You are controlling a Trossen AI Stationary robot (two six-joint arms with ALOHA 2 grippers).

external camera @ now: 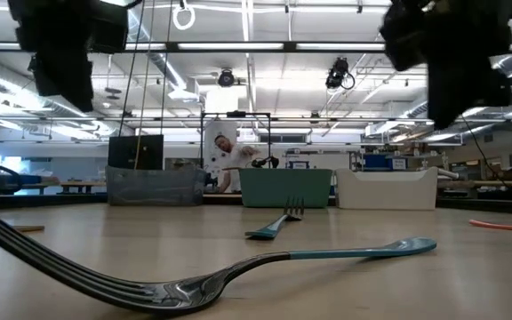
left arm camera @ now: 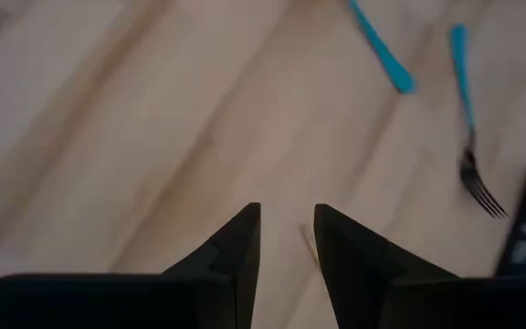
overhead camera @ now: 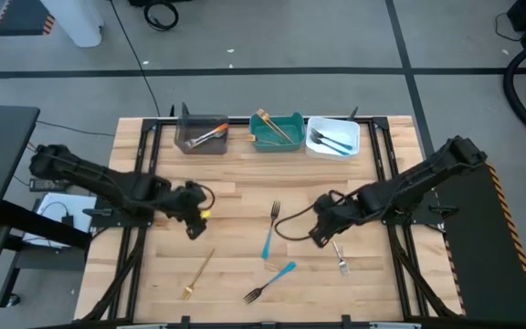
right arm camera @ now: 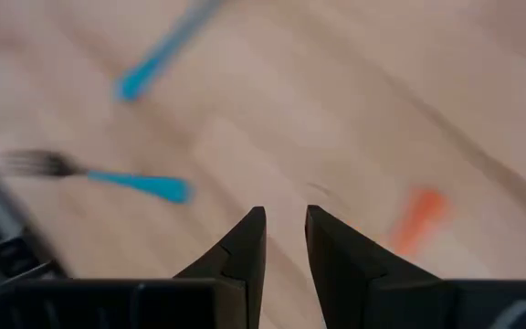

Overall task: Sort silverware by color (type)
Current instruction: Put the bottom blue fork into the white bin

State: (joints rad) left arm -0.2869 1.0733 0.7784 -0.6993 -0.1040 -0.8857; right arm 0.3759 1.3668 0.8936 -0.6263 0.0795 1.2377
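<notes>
Two blue-handled forks lie mid-table, one [overhead camera: 270,233] nearer the middle and one [overhead camera: 270,281] toward the near edge. A gold fork [overhead camera: 199,272] lies near-left. Another fork [overhead camera: 341,260] lies by the right arm; its orange handle [right arm camera: 418,219] shows in the right wrist view. My left gripper [overhead camera: 194,227] hangs open above bare wood left of centre, just beyond the gold fork. My right gripper [overhead camera: 321,236] hangs open right of the blue forks, beside the orange-handled one. Nothing sits between either pair of fingers [left arm camera: 287,212] [right arm camera: 285,212].
Three bins stand along the far edge: a grey one [overhead camera: 186,139] with an orange-handled piece, a teal one [overhead camera: 296,121] with gold pieces, a white one [overhead camera: 352,133] with blue-handled forks. Bare wood lies between the bins and the loose forks. A person shows far behind the table [external camera: 228,160].
</notes>
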